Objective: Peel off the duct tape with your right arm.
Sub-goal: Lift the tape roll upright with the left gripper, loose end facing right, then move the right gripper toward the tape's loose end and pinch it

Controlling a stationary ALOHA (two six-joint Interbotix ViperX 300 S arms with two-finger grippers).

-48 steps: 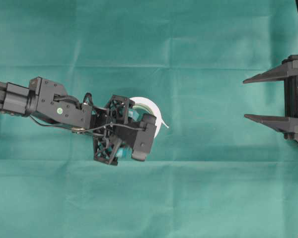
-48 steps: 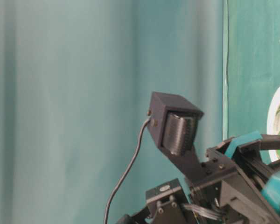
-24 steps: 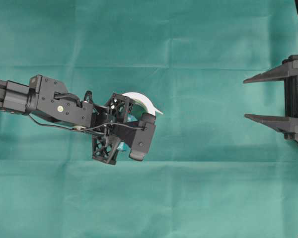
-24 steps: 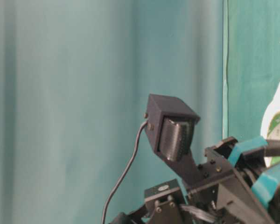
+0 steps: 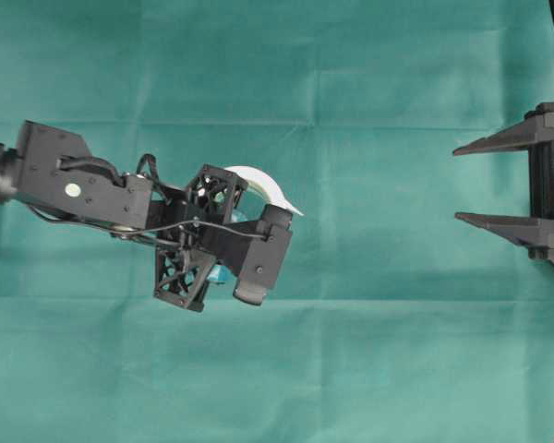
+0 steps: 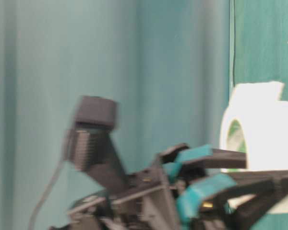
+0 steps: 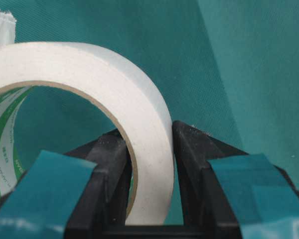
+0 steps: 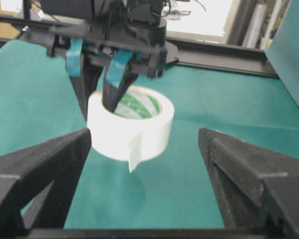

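Left wrist view shows the teal-padded left fingers pinching the white duct tape roll's wall, lifted clear of the green-clothed desk. The wide-open right gripper should close on the dangling white tab.

duct tape: largely covered by the left pincer overhead; cut off at the right edge at desk level.
right arm: cropped by the overhead frame's right edge.
wrist camera: blurred.
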